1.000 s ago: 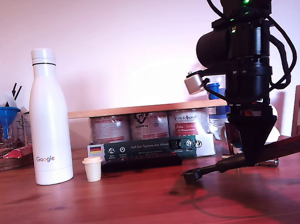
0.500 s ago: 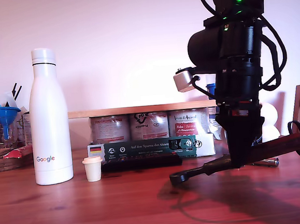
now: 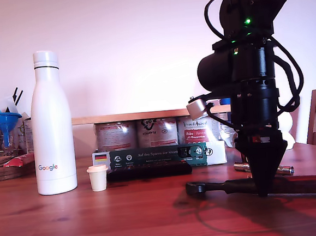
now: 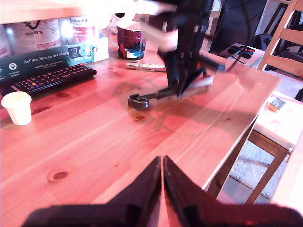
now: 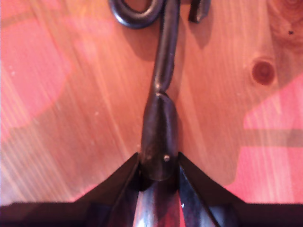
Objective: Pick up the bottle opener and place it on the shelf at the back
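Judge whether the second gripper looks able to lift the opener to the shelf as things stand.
Probably yes: my second gripper is shut on the opener, and the shelf top looks bare, though my own arm hides one end.

Handle end of bottle opener (image 3: pixel 273 184) cut off at the exterior view's right edge, cord loop partly out of frame. Motion-blurred in the first wrist view: second gripper (image 4: pixel 182 87). Tins under shelf (image 3: pixel 141 115) partly hidden by box (image 3: pixel 150 156).

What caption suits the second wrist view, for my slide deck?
My second gripper clamps the bottle opener by its handle.
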### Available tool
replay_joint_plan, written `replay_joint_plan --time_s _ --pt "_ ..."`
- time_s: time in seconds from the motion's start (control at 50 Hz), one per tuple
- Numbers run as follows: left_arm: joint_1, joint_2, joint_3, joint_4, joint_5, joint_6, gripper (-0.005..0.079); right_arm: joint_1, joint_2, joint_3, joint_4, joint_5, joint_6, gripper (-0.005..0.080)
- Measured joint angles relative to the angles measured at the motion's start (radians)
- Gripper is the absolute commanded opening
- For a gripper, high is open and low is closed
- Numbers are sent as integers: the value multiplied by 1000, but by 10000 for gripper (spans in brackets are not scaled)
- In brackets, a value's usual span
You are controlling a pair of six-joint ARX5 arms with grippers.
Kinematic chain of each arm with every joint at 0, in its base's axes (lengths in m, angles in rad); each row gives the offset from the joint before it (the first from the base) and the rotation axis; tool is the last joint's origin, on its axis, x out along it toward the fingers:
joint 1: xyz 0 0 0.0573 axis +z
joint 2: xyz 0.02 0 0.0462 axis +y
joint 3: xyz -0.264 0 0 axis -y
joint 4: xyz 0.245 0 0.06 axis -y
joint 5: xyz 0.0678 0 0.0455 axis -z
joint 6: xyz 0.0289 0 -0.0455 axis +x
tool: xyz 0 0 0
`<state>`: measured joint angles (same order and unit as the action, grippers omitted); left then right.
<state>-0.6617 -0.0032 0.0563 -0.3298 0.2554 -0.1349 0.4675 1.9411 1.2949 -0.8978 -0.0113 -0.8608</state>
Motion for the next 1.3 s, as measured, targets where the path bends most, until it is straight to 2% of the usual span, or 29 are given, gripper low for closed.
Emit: replay_joint_plan --time_s 0.18,0.34,0.52,0.94,1.14,1.2,1.3 --pt "0 0 0 0 0 0 -24 2 0 0 6 1 5 201" --pt "0 0 0 0 0 0 -24 12 0 0 21 3 25 223" --pt "0 0 0 0 0 0 -24 24 0 0 26 0 26 303" --pt "0 0 0 0 1 0 -24 45 0 0 50 -5 51 296" --pt "0 0 0 0 7 0 -24 44 5 1 48 -5 68 250" --pt "0 0 0 0 8 0 -24 44 11 6 45 -6 75 209" --pt "0 0 0 0 8 0 -24 45 14 10 39 -8 76 88"
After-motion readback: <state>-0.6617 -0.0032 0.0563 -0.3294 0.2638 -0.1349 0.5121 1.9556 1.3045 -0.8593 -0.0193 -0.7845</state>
